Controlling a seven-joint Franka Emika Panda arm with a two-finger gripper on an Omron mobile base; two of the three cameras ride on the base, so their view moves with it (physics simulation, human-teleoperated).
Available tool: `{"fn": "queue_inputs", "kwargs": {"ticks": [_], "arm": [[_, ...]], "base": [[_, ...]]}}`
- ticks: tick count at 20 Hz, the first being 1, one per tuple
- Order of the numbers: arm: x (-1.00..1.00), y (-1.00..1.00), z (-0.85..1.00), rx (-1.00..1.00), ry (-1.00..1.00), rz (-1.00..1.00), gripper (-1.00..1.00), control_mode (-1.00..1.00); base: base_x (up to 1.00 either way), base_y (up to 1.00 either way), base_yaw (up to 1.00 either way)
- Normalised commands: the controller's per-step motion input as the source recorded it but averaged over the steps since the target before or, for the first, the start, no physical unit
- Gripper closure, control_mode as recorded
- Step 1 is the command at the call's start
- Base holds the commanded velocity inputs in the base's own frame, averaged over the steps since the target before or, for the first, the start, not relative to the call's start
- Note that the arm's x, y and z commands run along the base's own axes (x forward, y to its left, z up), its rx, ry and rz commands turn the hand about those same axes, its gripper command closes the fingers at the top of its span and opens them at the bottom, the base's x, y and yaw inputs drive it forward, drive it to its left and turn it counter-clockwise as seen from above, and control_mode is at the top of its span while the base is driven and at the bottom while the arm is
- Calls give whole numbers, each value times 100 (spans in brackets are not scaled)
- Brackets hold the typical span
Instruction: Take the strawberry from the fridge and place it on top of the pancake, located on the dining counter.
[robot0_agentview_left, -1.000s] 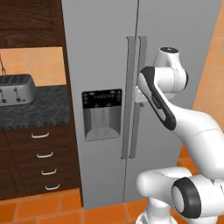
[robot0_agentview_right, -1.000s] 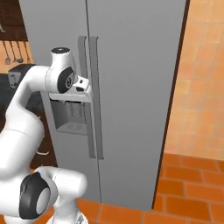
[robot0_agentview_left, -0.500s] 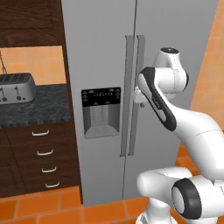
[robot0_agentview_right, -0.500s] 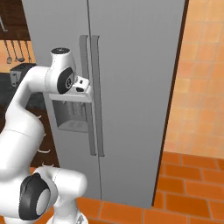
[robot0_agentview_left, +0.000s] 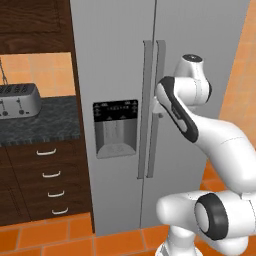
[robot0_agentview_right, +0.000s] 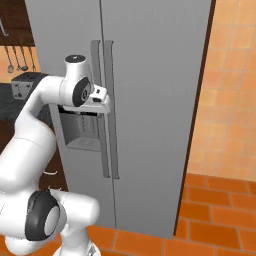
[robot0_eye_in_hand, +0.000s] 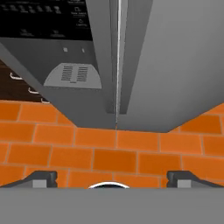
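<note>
A: Where does the gripper (robot0_eye_in_hand: 111, 178) stand relative to the fridge (robot0_agentview_left: 120, 60)?

B: A little in front of the two long handles (robot0_agentview_right: 106, 110), which run vertically down the seam between the doors. The jaws are spread wide with nothing between them (in the hand view the tips sit far apart, looking down along the handles to the orange floor tiles (robot0_eye_in_hand: 109, 153)).

A: And the strawberry?

B: Presumably inside; both doors are shut. The next move likely turns on straddling one upright handle crosswise, the nearer being beside the dispenser panel (robot0_agentview_left: 115, 127).
</note>
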Motion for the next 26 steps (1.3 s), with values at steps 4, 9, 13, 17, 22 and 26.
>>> {"fn": "queue_inputs", "kwargs": {"ticks": [4, 9, 13, 17, 22, 26], "arm": [[58, -1, 0, 0, -12, -1, -100, -100], [18, -1, -8, -1, 3, -2, -100, -100], [5, -1, -3, 0, -14, 0, -100, -100], [14, -7, 0, 0, -3, 0, -100, -100], [13, -7, 0, 0, -8, 0, -100, -100], [36, -2, -5, 0, -7, -6, -100, -100]], "base": [[0, 0, 0], [0, 0, 0], [0, 0, 0], [0, 0, 0], [0, 0, 0], [0, 0, 0]]}}
